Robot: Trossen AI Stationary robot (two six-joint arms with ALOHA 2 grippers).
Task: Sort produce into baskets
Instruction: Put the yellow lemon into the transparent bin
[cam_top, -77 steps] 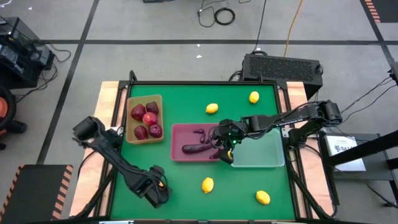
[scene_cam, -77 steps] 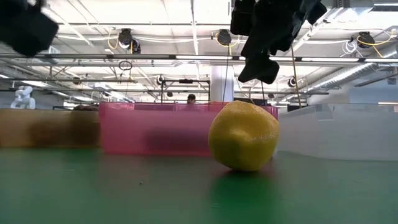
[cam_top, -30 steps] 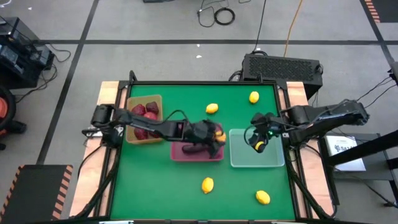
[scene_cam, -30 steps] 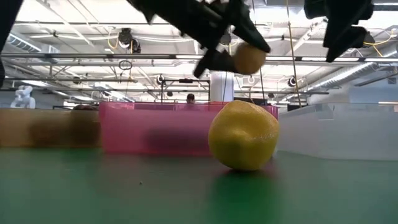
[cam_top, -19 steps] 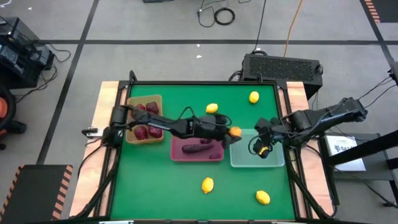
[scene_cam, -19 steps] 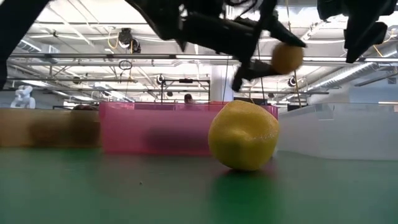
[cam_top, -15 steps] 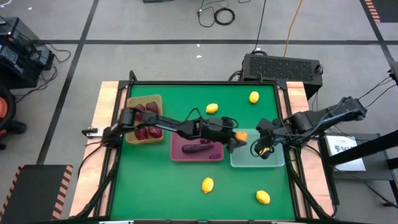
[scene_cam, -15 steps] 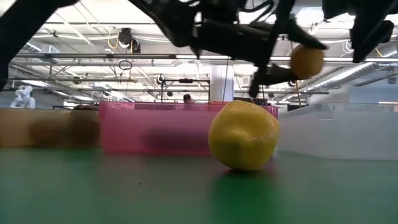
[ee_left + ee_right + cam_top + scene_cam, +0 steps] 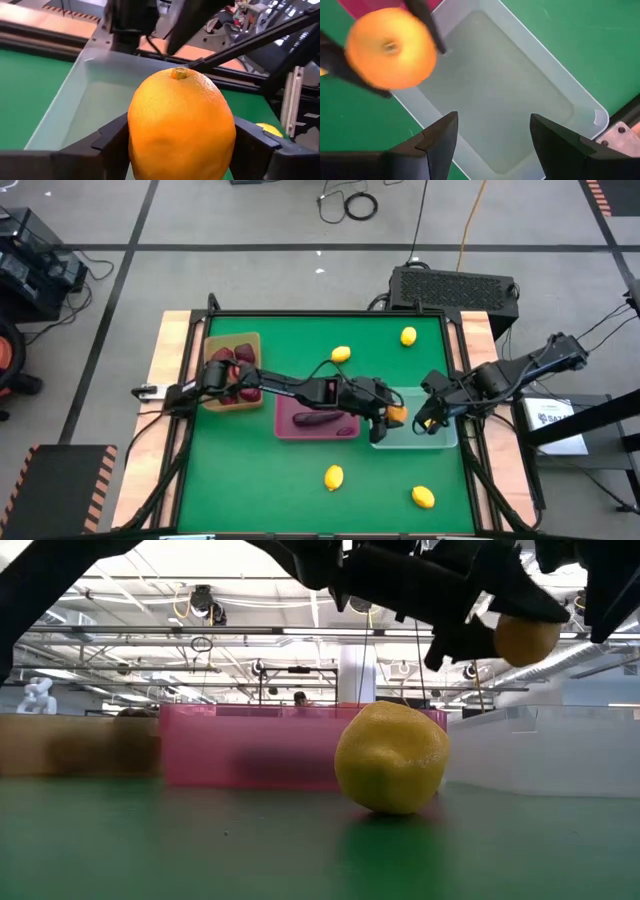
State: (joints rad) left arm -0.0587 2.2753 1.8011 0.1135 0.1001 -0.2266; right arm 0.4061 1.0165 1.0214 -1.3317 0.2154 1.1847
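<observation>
**Left claw holding orange over clear tray**

Left claw is pinching an orange above the clear tray, near its pink-tray side. Right claw is hovering over the same tray, fingers spread, holding nothing.

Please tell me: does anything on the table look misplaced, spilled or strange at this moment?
Nothing is spilled or damaged. Four lemons lie loose on the green table, not yet sorted. The left gripper holds an orange above the clear tray, which looks empty. The right gripper hovers there, open.
</observation>
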